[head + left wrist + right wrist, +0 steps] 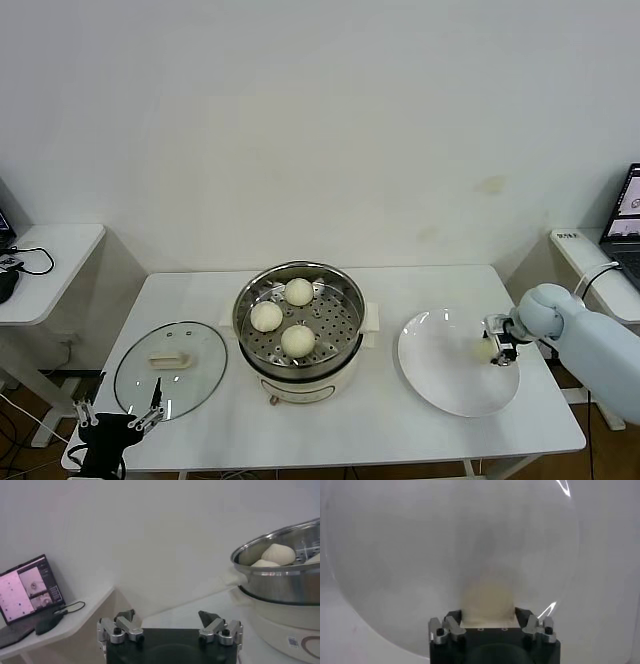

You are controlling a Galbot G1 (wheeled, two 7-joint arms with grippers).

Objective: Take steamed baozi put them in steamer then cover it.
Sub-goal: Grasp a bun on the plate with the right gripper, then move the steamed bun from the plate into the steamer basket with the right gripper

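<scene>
The steel steamer (pixel 345 312) stands on its cream pot base at the table's middle and holds three baozi (pixel 298 291), (pixel 266 316), (pixel 298 340). The fourth baozi (pixel 485 350) lies on the white plate (pixel 450 385) at the right. My right gripper (pixel 497 346) is down on the plate, closing on this baozi (pixel 487 600), one finger on each side of it. The glass cover (pixel 170 368) lies flat on the table left of the steamer. My left gripper (pixel 118 415) hangs open and empty at the table's front left corner, near the cover's front edge.
The left wrist view shows the steamer (pixel 285 580) with baozi (pixel 278 554) in it, and a side table with a laptop (pixel 25 590) and mouse. Side tables stand at both ends of the main table. A wall is right behind it.
</scene>
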